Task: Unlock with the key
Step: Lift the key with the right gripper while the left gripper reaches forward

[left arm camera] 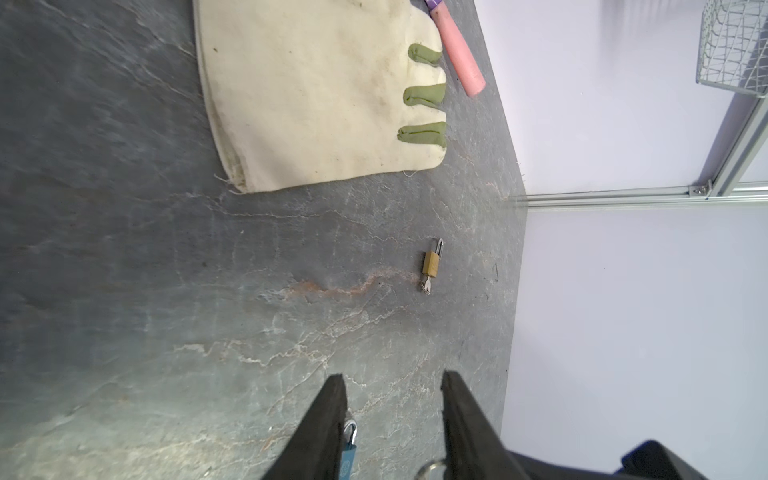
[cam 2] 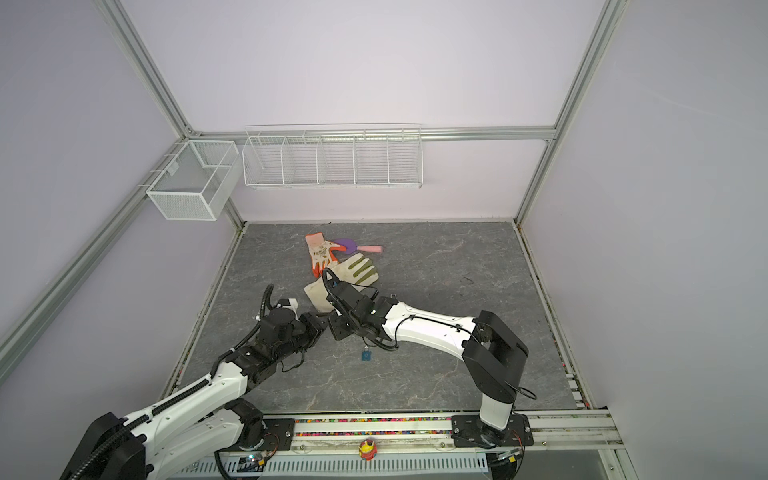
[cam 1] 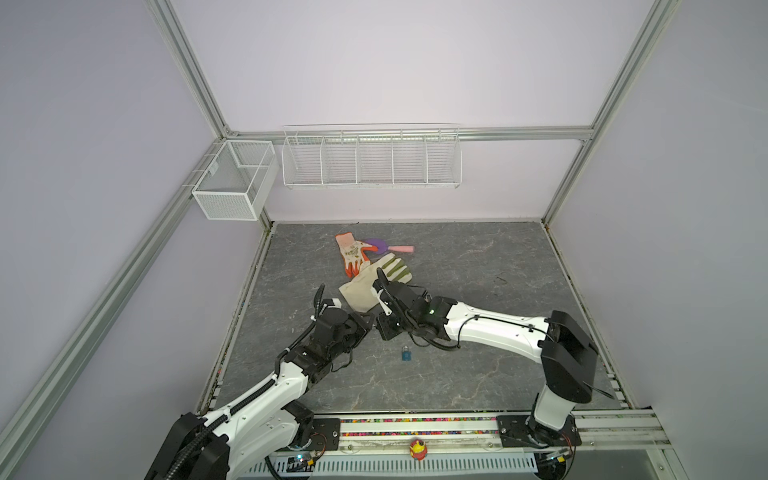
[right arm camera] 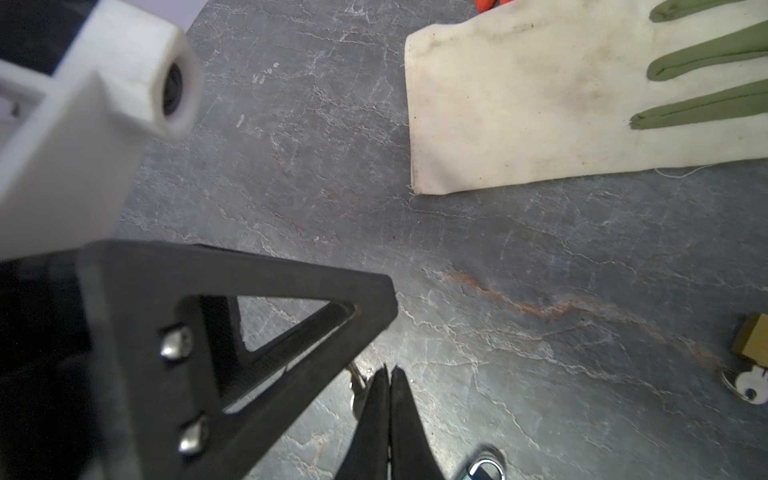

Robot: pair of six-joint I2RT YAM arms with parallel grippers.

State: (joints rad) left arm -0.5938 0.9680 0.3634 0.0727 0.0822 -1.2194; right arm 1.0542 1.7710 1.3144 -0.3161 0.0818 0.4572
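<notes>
A small blue padlock [cam 1: 406,354] [cam 2: 366,354] lies on the grey table, just in front of where my two grippers meet. My right gripper [right arm camera: 390,370] is shut, and a small metal key [right arm camera: 356,383] sticks out beside its tips. My left gripper [left arm camera: 392,378] is open and points at the right one, tips almost touching in a top view [cam 1: 374,324]. The key's ring [left arm camera: 430,468] shows low between the left fingers. In the left wrist view the blue padlock [left arm camera: 348,453] peeks out from behind one finger. Its shackle [right arm camera: 484,467] shows in the right wrist view.
A brass padlock [left arm camera: 431,264] [right arm camera: 752,338] with its own key in it lies farther off on the table. A cream and green glove [cam 1: 374,282], an orange glove [cam 1: 353,257] and a purple trowel with a pink handle [cam 1: 401,248] lie behind the grippers. White wire baskets [cam 1: 370,160] hang on the back wall.
</notes>
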